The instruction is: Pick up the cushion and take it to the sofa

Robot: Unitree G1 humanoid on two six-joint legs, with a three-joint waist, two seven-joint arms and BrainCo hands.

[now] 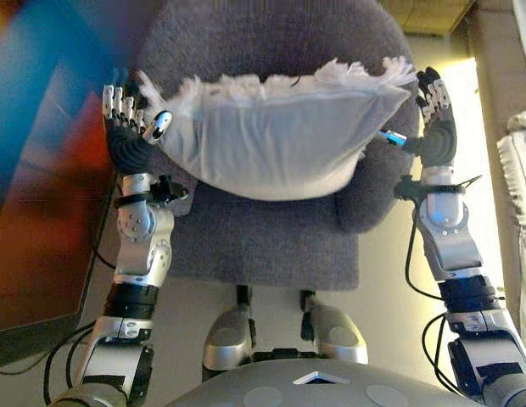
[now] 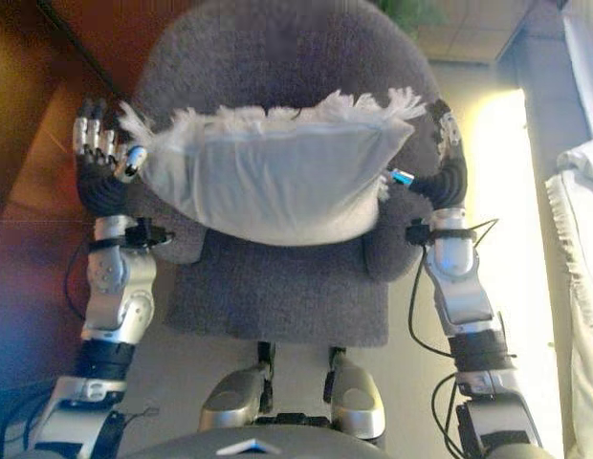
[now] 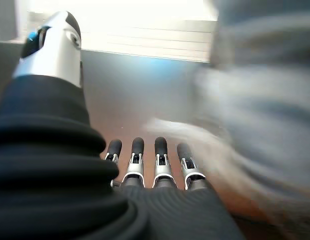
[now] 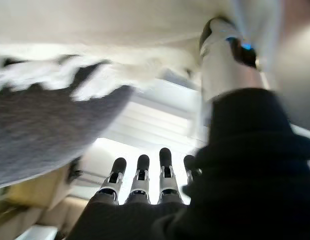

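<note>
I've got the cushion (image 1: 280, 140) up between both hands, held over the seat of the grey armchair (image 1: 263, 233). It's a pale, fringed cushion, lying long-side across, its fringe along the far edge and its belly sagging toward me. From the head views it looks clear of the seat, with the chair's backrest behind it.

My left hand (image 1: 127, 136) is at the cushion's left end, fingers (image 1: 120, 103) straight and pointing away from me, thumb (image 1: 159, 124) laid against the fabric. Its wrist view agrees: fingers in a straight row, nothing curled, the cushion a blur beside them. So that hand is flat and pressing, not clutching.

My right hand (image 1: 437, 127) mirrors it at the right end, fingers extended upward past the corner fringe, thumb (image 1: 394, 137) poking into the cushion's side. In the right wrist view the fingers (image 4: 140, 175) stand straight too, with the thumb tip touching the white fabric overhead.

A dark reddish table (image 1: 42, 195) sits off my left side. Pale cloth (image 1: 519, 170) shows at the right edge.
</note>
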